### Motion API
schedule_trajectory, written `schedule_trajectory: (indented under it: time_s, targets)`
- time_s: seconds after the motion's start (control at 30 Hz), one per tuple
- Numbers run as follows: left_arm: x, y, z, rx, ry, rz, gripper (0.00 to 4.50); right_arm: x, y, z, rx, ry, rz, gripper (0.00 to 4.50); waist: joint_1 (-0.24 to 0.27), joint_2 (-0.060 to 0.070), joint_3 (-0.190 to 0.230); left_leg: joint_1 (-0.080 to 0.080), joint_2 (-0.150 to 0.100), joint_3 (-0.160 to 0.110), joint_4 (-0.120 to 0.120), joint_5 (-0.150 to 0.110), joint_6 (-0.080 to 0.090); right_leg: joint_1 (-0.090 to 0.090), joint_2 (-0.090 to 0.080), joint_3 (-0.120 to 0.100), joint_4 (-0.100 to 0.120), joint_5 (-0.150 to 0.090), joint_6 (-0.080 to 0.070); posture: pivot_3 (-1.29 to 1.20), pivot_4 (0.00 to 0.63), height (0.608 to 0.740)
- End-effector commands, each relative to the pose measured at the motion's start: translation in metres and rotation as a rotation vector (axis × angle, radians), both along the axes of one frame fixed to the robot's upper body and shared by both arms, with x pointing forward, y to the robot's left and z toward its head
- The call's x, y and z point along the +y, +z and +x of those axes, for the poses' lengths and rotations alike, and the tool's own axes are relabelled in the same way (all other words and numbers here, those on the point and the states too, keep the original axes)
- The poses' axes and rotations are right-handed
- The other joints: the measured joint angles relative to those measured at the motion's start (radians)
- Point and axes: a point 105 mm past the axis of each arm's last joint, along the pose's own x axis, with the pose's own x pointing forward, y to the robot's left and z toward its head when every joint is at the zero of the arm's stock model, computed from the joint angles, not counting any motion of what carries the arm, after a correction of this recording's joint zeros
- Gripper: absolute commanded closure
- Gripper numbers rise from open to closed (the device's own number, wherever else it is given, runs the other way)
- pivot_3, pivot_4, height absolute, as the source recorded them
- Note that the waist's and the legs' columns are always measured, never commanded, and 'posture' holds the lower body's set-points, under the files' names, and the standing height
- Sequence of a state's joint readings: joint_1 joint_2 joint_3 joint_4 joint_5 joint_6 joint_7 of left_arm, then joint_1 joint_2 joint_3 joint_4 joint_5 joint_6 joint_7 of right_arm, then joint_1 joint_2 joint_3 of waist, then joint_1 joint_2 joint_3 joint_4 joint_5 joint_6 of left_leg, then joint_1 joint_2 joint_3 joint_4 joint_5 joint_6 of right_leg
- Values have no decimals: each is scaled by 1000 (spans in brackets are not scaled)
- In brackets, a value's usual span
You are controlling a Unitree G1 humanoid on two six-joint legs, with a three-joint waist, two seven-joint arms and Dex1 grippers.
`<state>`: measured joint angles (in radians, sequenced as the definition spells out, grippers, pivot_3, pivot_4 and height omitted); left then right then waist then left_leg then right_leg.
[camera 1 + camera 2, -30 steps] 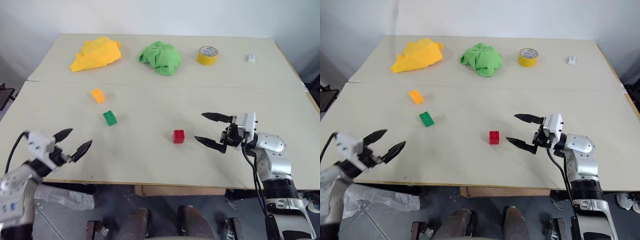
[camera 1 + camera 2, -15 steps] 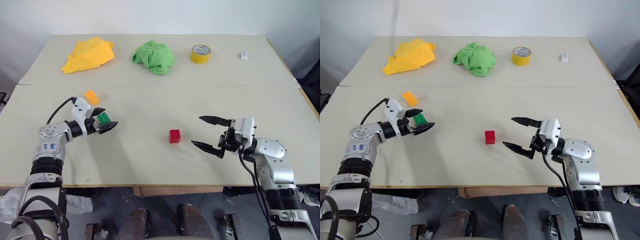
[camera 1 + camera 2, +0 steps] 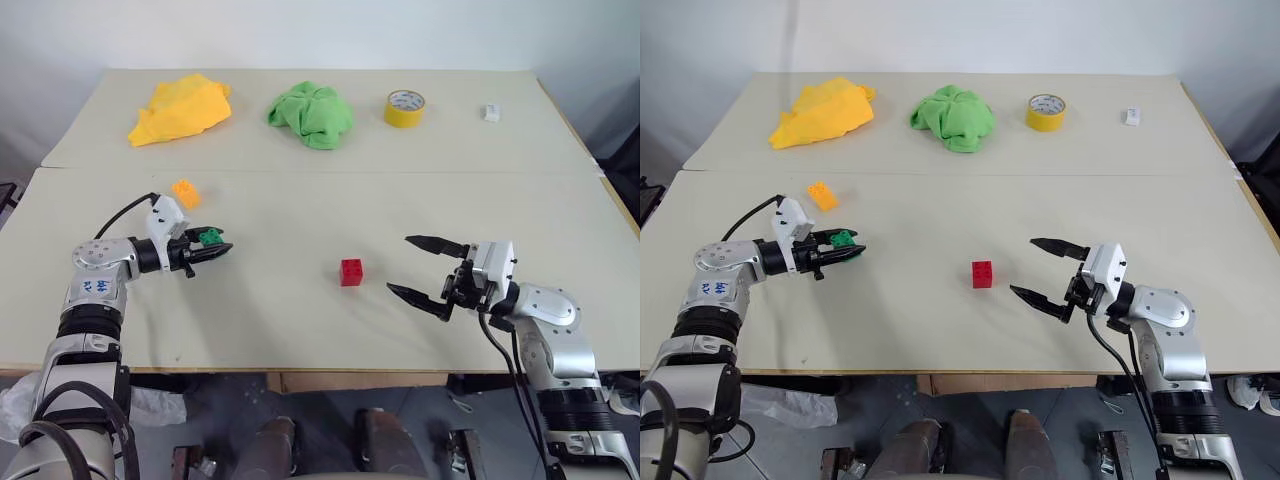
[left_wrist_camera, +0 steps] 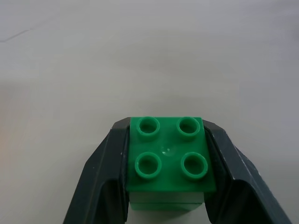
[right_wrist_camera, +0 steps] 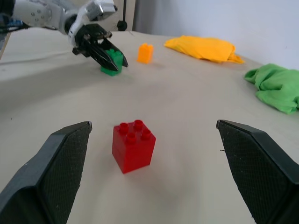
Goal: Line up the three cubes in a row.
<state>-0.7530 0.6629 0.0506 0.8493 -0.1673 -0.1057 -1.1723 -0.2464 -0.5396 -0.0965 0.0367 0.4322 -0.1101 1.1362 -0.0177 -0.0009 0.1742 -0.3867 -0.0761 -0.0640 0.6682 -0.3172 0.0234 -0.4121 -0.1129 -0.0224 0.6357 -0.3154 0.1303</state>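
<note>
The left gripper [image 3: 207, 249] had its two black fingers clamped on the green cube [image 4: 169, 158], one finger pressed against each side of it, studs facing up. From the right wrist view the green cube [image 5: 112, 63] appeared to sit on the table [image 3: 300, 210], though whether it was fully resting there or just lifted was hard to tell from that angle.

Taking the red cube [image 3: 351, 271] as the landmark: it stood upright and alone on the near half of the table, studs on top. The green cube lay well to its left and slightly farther back. The orange-yellow cube [image 3: 185, 192] sat beyond the green one, farther left and farther back from the red cube, near the seam across the tabletop, touching nothing.

The right gripper [image 3: 421, 271] hovered just to the right of the red cube, pointing toward it, its fingers [image 5: 58, 172] spread wide apart and holding nothing; the red cube [image 5: 133, 145] stood between and ahead of them, not touched.

Far behind the red cube, along the back of the table, lay a yellow cloth [image 3: 182, 107], a green cloth [image 3: 312, 113], a yellow tape roll [image 3: 405, 108] and a small white object [image 3: 491, 113].
</note>
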Motion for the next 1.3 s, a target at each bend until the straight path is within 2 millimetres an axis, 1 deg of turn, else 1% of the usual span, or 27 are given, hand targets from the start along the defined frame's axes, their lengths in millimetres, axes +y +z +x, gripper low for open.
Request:
schedule_trajectory:
  time_s: [0.03, 0.13, 0.23, 0.33, 0.37, 0.4, 0.5, 0.6, 0.7, 0.83, 1.13, 1.27, 1.3]
  targets:
    - [-41, 29, -3, -97, -237, 112, 2968, -13, 15, -5, -63, -27, -11, 0, 15, 0, 0, 0, 0, 0, 1, 0, 0, 0, 0, 0, 0, 0, 0, 0, 150, 740]
    - [-70, 33, -4, -109, -340, 140, 2968, -19, 14, -6, -58, -42, -26, 0, 25, 0, 0, -1, -1, 0, 3, 0, 1, 1, 0, 0, 0, 0, 0, 0, 150, 740]
    - [-105, 29, -3, -96, -412, 143, 2968, -24, 12, -8, -54, -58, -38, 0, 27, 0, 0, -1, -2, 0, 3, -1, 2, 1, 0, 0, 0, 0, 0, 0, 150, 740]
    - [-128, 18, -2, -96, -441, 158, 2968, -24, 11, -12, -51, -63, -42, 0, 26, -1, 0, -1, -2, 0, 4, -1, 2, 1, 0, 0, 0, 0, 0, 0, 150, 740]
    - [-132, 16, -3, -101, -448, 165, 2968, -24, 11, -14, -51, -63, -44, 0, 23, -1, 0, -1, -1, 0, 4, -1, 2, 1, 0, 0, 0, 0, 0, 0, 150, 740]
    - [-134, 13, -3, -102, -450, 178, 2968, -25, 11, -15, -50, -64, -46, 0, 18, -1, 0, -1, -1, 0, 4, -1, 2, 1, 1, 0, 0, 0, 0, 0, 150, 740]
    - [-136, -4, -12, -70, -498, 227, 2968, -29, 13, -20, -49, -82, -52, 0, 14, -1, 0, -1, 0, 2, 3, 0, 1, 0, 1, 1, 0, 0, 0, 0, 150, 740]
    - [-142, -8, -16, -46, -509, 179, 2968, -36, 14, -22, -42, -111, -55, 0, 18, -1, 0, 0, 1, 3, 4, 0, 1, 1, 1, 2, 1, 0, 0, 0, 150, 740]
    - [-145, -12, -17, -37, -527, 191, 2968, -37, 10, -28, -7, -101, -71, 0, 27, -1, 0, -1, 0, 3, 6, 0, 2, 1, 1, 2, 1, 0, 0, 0, 150, 740]
    - [-145, -14, -18, -33, -531, 197, 2968, -39, 8, -32, 16, -106, -78, 0, 38, -1, 0, -1, 0, 2, 7, -1, 2, 2, 1, 2, 1, 0, 1, 0, 150, 740]
    - [-141, -9, -21, -36, -556, 201, 2968, -32, 4, -33, 37, -96, -67, 0, 40, -1, 1, -1, 0, 3, 8, -1, 2, 2, 1, 2, 1, 0, 1, 0, 150, 740]
    - [-140, -9, -20, -35, -545, 199, 2968, -26, 3, -31, 37, -82, -62, 0, 41, -1, 1, -1, 0, 3, 8, -1, 2, 2, 1, 2, 1, 0, 1, 0, 150, 740]
    - [-141, -8, -19, -44, -544, 191, 2618, -25, 3, -30, 37, -77, -61, 0, 41, -1, 1, -1, 0, 2, 8, -1, 2, 2, 1, 2, 1, 0, 1, 0, 150, 740]
